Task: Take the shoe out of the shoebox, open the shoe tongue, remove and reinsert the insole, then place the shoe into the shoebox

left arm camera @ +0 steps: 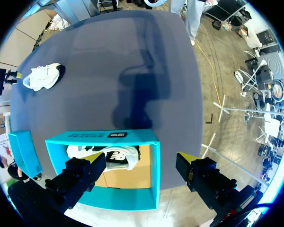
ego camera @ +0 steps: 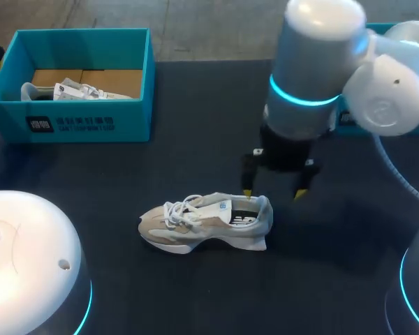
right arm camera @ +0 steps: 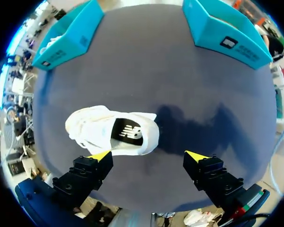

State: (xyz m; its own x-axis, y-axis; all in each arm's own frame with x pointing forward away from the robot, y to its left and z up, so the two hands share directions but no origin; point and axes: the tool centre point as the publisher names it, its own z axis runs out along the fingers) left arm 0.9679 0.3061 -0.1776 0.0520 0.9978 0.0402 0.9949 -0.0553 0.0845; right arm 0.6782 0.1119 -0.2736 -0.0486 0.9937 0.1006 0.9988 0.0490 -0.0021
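Here the pale shoe (ego camera: 206, 222) stands on its sole on the dark table (ego camera: 195, 125), out of the box, with its toe toward the left arm's side and its heel toward the right. Its laces (ego camera: 178, 209) appear tied over the tongue, and the dark insole (right arm camera: 128, 132) shows seated in the opening. The right gripper (ego camera: 274, 194) hangs just above the heel, spread wide and holding nothing. One yellow tip sits over the heel collar, the other over bare table beyond the heel. The teal shoebox (ego camera: 73, 122) stands well apart at the far left corner, with a second pale shoe (ego camera: 70, 91) inside it. The left gripper (left arm camera: 142, 161) hovers high over that box, likewise wide and empty, far from the shoe on the table. Another teal box (right arm camera: 227, 30) sits near the far right edge.

Judged stage: the shoe is out; the tongue and insole work is not yet begun.

Hazards:
- (a) The shoe rests free with nothing bracing it. A finger descending on the collar rather than inside it may tip the shoe onto its side or slide it across the table.
- (b) A pinch at the heel may catch collar and insole together, so the whole shoe lifts instead of the insole peeling out.
- (c) Tied laces may hold the tongue down and narrow the opening, so the insole may buckle or snag on withdrawal.
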